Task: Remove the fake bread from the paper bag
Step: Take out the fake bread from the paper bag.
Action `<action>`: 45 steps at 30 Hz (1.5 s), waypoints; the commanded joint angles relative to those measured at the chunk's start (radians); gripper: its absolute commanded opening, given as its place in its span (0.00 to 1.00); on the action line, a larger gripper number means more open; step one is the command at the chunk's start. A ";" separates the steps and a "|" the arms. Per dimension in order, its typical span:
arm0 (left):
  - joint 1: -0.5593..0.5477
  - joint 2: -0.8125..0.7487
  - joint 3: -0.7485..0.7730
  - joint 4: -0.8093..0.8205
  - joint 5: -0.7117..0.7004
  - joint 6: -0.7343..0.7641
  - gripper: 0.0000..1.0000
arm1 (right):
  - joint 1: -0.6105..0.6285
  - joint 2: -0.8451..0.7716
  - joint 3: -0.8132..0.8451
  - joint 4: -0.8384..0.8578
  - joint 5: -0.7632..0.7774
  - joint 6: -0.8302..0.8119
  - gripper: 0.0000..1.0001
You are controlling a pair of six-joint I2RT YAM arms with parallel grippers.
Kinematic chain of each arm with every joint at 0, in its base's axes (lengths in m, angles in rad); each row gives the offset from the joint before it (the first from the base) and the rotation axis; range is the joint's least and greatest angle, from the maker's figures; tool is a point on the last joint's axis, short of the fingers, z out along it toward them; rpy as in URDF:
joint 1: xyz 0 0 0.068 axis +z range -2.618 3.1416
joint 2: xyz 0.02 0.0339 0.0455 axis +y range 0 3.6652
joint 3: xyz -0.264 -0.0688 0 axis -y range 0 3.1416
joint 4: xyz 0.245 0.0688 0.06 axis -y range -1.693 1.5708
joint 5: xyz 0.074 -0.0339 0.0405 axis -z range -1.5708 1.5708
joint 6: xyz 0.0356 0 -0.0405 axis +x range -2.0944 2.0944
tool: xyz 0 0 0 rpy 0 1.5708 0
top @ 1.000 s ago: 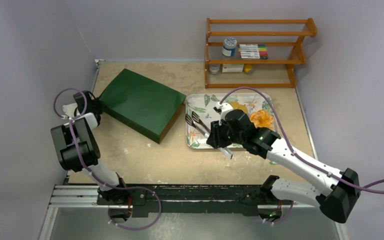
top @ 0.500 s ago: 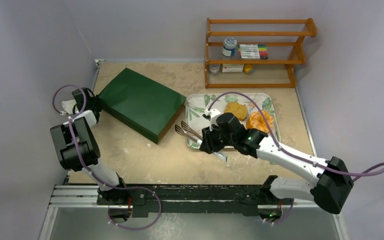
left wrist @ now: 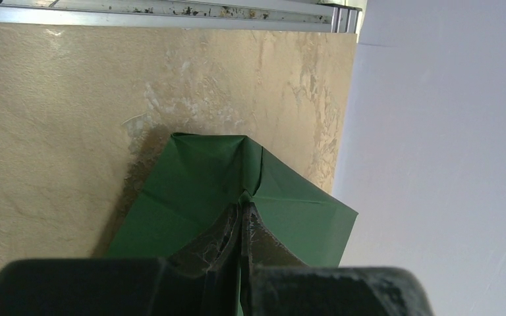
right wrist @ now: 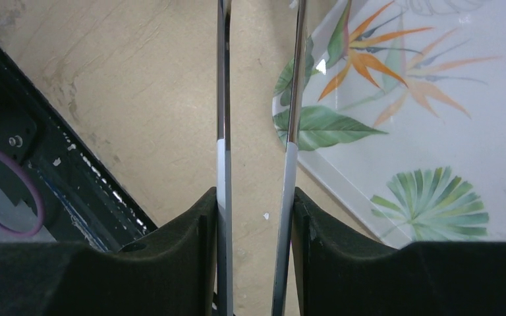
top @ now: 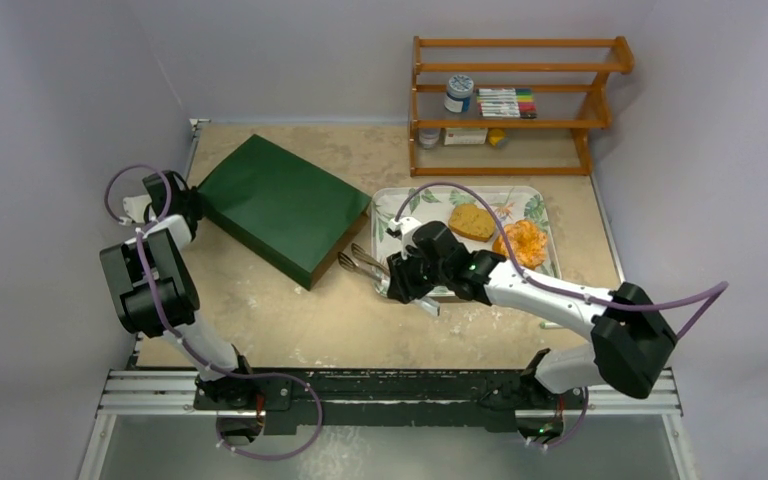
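Note:
The dark green paper bag (top: 285,205) lies flat on the table, its brown-edged mouth toward the tray. My left gripper (top: 188,200) is shut on a fold at the bag's closed far-left end (left wrist: 197,191), with its jaws pressed together (left wrist: 245,207). My right gripper (top: 397,282) is partly open around metal tongs (top: 360,263), whose two arms (right wrist: 223,99) stay apart between my jaws (right wrist: 255,197). The tong tips sit just outside the bag's mouth. A tan bread piece (top: 471,221) and a crinkly orange pastry (top: 523,241) lie on the tray. Anything inside the bag is hidden.
The white tray with a leaf print (top: 392,203) lies right of the bag; its corner shows in the right wrist view (right wrist: 435,112). A wooden rack (top: 515,105) with a jar and markers stands at the back. Walls close both sides.
My right arm has swung left with the tongs, from over the tray to the bag's mouth, uncovering the tan bread piece. The left gripper and bag have barely moved.

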 commanded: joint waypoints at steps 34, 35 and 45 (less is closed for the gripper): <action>0.002 0.015 0.063 -0.007 0.047 0.050 0.00 | 0.089 0.335 0.240 0.237 -0.029 -0.070 0.47; 0.001 0.015 0.063 -0.005 0.048 0.049 0.00 | 0.089 0.342 0.240 0.237 -0.028 -0.071 0.48; -0.005 0.030 0.065 0.006 0.053 0.041 0.00 | 0.090 0.384 0.264 0.240 -0.027 -0.074 0.50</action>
